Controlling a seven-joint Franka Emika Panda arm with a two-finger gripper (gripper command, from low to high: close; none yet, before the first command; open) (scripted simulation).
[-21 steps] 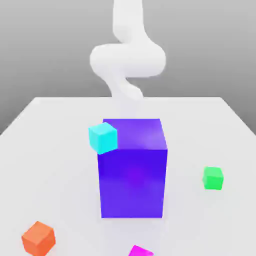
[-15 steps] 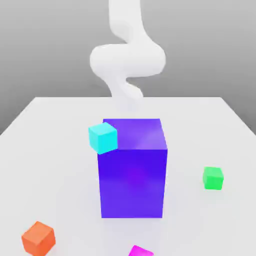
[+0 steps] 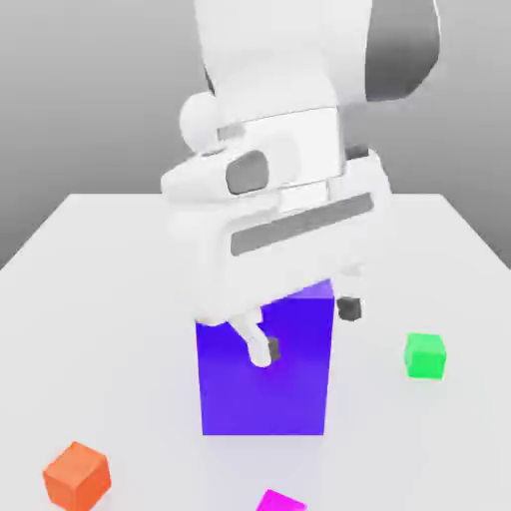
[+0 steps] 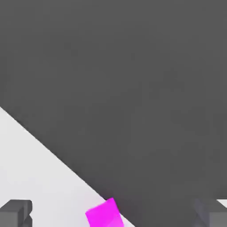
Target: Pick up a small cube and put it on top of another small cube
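White table, one magenta cube, one green cube, one orange cube, fingers spread wide, empty.

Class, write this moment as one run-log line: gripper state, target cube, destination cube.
gripper: open, empty, in front of blue-purple block | magenta cube: on table, ungrasped | green cube: on table, nothing stacked

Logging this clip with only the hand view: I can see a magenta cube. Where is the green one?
Observer: The green cube sits on the table at the exterior view's right, well apart from the magenta cube.
Operator: What is under the tool?
Observer: The open tool hangs in front of a tall blue block standing mid-table.
Operator: Any other cubes?
Observer: An orange cube lies at the exterior view's lower left.
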